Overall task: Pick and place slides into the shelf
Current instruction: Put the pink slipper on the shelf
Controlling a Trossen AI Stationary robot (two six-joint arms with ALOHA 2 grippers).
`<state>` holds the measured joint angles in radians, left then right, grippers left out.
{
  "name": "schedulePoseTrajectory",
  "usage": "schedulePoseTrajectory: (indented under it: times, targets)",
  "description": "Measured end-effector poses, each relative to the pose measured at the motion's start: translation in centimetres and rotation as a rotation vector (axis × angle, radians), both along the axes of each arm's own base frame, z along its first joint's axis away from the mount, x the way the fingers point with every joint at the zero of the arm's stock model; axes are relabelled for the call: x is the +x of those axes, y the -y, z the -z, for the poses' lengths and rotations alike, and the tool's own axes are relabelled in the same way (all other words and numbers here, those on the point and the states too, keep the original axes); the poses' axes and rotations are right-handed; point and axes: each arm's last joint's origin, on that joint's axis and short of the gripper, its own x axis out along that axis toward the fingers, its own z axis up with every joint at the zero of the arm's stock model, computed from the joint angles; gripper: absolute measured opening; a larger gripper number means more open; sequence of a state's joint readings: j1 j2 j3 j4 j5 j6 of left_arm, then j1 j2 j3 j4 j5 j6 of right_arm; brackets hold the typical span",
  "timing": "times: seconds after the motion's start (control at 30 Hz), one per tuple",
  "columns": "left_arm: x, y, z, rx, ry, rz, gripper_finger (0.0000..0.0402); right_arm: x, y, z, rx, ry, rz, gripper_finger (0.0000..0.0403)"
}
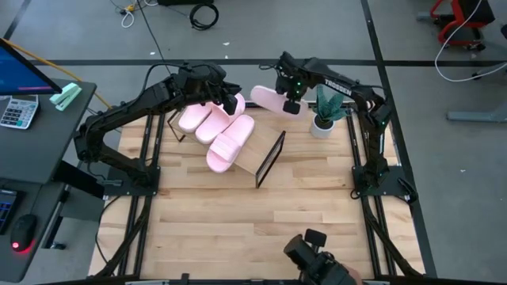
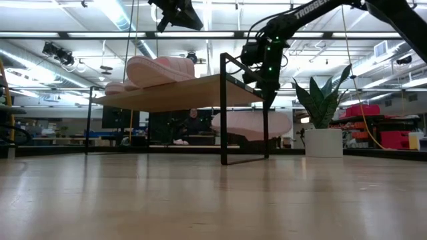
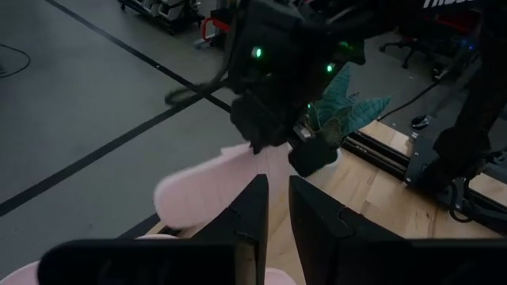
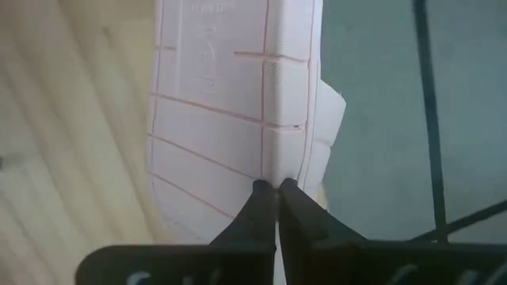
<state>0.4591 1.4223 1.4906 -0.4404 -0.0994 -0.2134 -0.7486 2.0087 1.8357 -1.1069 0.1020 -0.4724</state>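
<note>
Three pale pink slides [image 1: 214, 131] [image 2: 157, 70] lie side by side on the shelf's wooden plank [image 1: 257, 154] [image 2: 193, 93], soles down. My right gripper [image 1: 291, 105] [image 2: 270, 103] [image 4: 275, 186] is shut on the fourth slide [image 1: 268, 97] [image 2: 250, 125] [image 3: 206, 186], behind the shelf at the table's far edge. My left gripper [image 1: 231, 103] [image 2: 177, 13] [image 3: 277, 198] hovers above the slides on the shelf. Only a narrow gap separates its fingers, and it holds nothing. My right gripper pinches the fourth slide at the side edge of its sole [image 4: 273, 170], near the end toward the table's right. The fingers come from above, pointing down. The slide is lifted clear and lies roughly level lengthwise, its grooved underside [image 4: 214, 111] facing the wrist camera.
A potted plant [image 1: 325, 111] [image 2: 323, 127] stands in a white pot just right of the held slide. The shelf's black wire end frame [image 1: 271, 158] [image 2: 223, 110] is on its right end. The near half of the tabletop [image 1: 238, 229] has free room.
</note>
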Motion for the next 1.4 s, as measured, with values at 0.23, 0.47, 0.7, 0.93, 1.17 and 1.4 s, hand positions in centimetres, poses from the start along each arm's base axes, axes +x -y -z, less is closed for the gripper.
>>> schedulePoseTrajectory:
  times: [0.23,0.47,0.7,0.93,1.17,1.4]
  targets:
    - [0.0,0.0,0.0,-0.004,-0.004,-0.001,0.0058,-0.9,-0.2,-1.8,-0.050,0.023,0.028,0.0001]
    - [0.0,0.0,0.1,-0.004,-0.004,-0.001,0.0055,-1.8,-1.0,-4.8,-0.120,0.112,0.063,0.0002]
    - [0.0,0.0,0.1,-0.011,0.000,-0.004,0.0066,-3.0,-2.6,-8.6,-0.195,0.238,0.113,0.0002]
    - [-0.1,-0.1,0.1,-0.035,0.017,-0.018,0.0067,-4.6,-6.1,-13.0,-0.254,0.375,0.123,0.0001]
    - [-0.1,-0.1,-0.1,-0.032,0.024,-0.019,0.0074,-6.6,-9.8,-16.7,-0.232,0.564,0.182,0.0001]
    - [-1.4,-0.1,-1.1,-0.008,0.055,-0.020,0.0078,-8.7,-12.6,-19.3,-0.120,0.755,0.207,0.0001]
